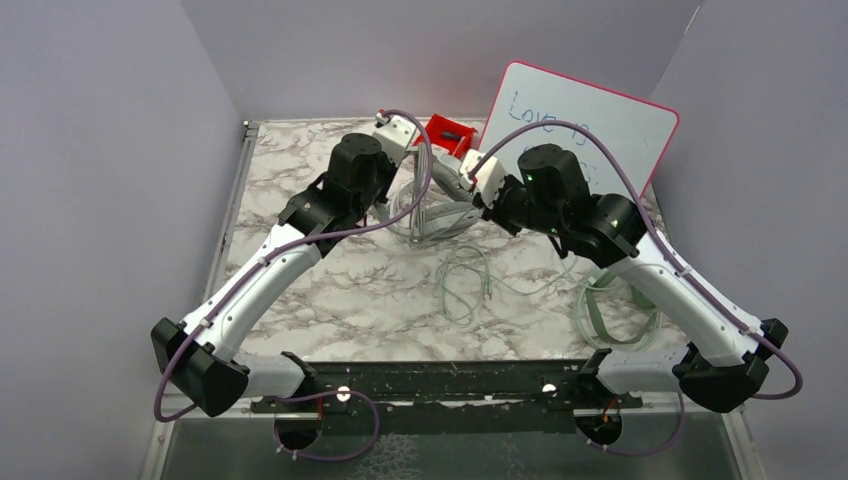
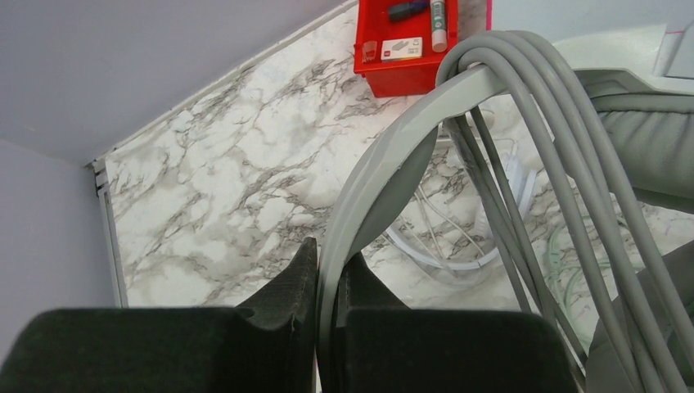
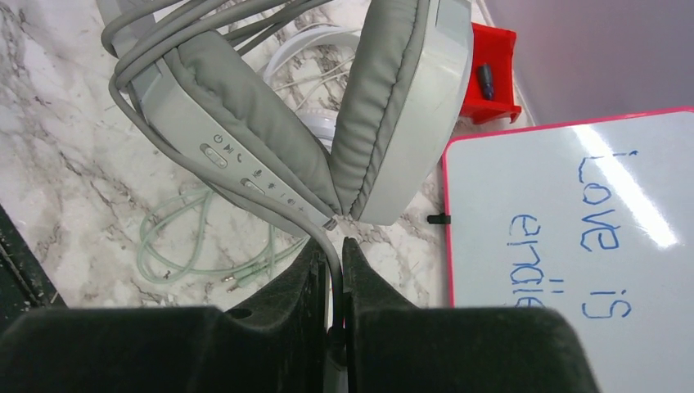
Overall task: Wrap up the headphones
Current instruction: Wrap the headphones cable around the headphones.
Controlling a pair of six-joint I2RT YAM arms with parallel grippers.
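Observation:
A grey pair of headphones (image 1: 427,190) hangs between my two grippers above the back middle of the table. My left gripper (image 2: 330,250) is shut on its grey headband (image 2: 385,155), and the grey cable (image 2: 532,106) lies in several turns over the top of the band. My right gripper (image 3: 327,246) is shut on the grey cable (image 3: 323,233) just below the two padded cups (image 3: 245,115). A white pair (image 1: 440,218) lies on the table beneath. A pale mint pair (image 1: 610,310) lies at the right, its thin cable (image 1: 465,285) loose in the middle.
A red tray (image 1: 445,132) with small items stands at the back. A pink-edged whiteboard (image 1: 590,120) with blue writing leans at the back right, close to my right gripper. The marble table (image 1: 300,160) ends at grey walls on the left and at the back.

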